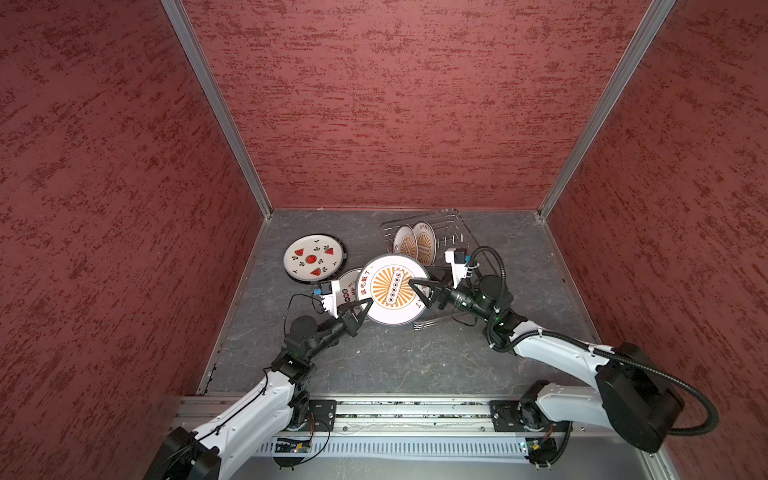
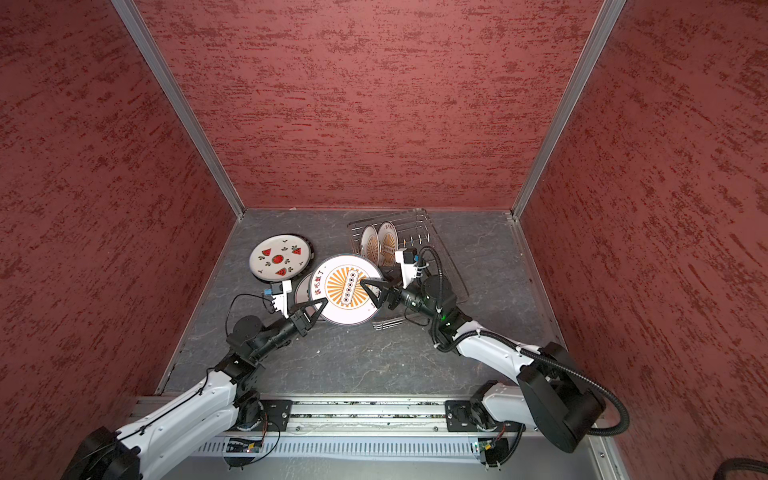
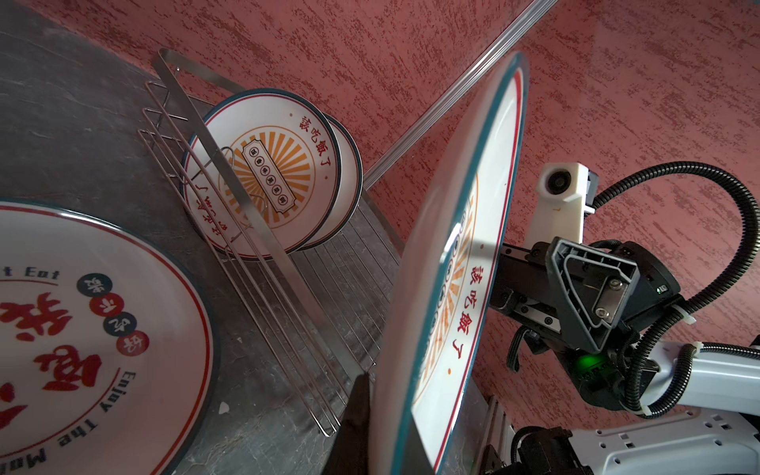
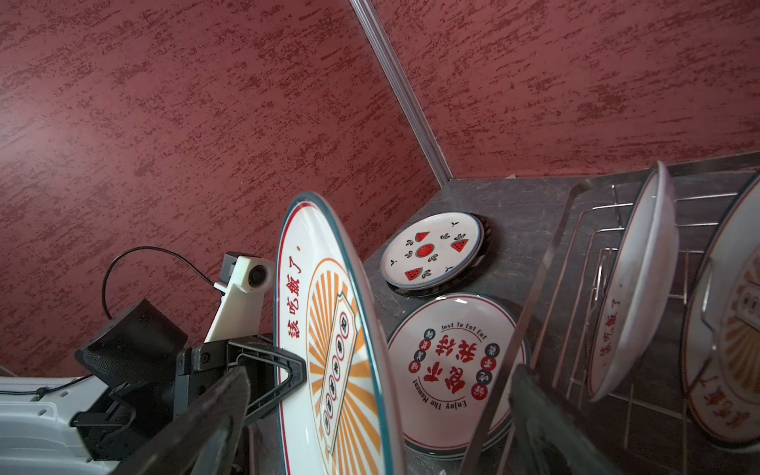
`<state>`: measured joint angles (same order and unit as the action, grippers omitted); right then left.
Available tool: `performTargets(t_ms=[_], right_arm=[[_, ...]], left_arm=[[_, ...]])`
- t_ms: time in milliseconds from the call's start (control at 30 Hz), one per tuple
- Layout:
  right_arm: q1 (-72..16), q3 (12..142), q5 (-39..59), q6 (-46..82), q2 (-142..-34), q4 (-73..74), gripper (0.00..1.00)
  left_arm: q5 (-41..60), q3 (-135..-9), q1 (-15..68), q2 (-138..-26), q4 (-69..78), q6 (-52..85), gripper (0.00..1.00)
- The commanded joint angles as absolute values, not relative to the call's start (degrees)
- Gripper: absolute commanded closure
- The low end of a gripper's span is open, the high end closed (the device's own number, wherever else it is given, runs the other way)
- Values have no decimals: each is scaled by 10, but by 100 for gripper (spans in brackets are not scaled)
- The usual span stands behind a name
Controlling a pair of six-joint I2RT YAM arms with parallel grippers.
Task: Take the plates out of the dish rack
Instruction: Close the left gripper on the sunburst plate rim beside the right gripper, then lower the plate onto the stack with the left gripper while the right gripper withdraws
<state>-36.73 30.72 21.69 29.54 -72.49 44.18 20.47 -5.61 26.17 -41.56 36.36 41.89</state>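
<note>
In both top views the sunburst plate [image 1: 392, 289] hung at the centre of the frame, above the table [image 1: 415, 361], tilted with its printed face up, between the 2 arms. The left pincer [image 1: 368, 303] was clamped on its lower-left rim. The right pincer [image 1: 417, 295] reached over the plate's right half with its jaws spread wide. In the right wrist view neither of its fingers [image 4: 214, 411] seemed to press on the plate.

The dish rack [image 1: 453, 220] lay just above and right of centre, with 2 upright plates [image 1: 415, 243] leaning in its prongs. At centre left, the watermelon plate [image 1: 313, 257] and the red-character plate [image 1: 347, 286] lay flat on the table.

The step looked like a handover, with the plate carried by 1 rim grip alone. Doing it well called for the right arm to draw back toward the right along the plate's own plane, without brushing its face or the rack wires below. The left wrist needed to hold steady meanwhile, since a plate held by its edge could pivot or slip. After that, a slow swing toward the left and a gentle lowering onto the flat plates seemed wise, as ceramic on ceramic chips easily.
</note>
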Motion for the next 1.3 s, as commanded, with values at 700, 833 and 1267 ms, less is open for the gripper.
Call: performTargets(t_ms=[700, 833, 1267], right_arm=[[-476, 372, 74, 148, -760, 372, 1], [-494, 404, 40, 125, -790, 336, 1], [-538, 474, 14, 65, -858, 272, 1]], left_arm=[[81, -62, 152, -318, 134, 568, 100], [76, -91, 142, -344, 65, 601, 100], [142, -126, 122, -482, 83, 645, 100]])
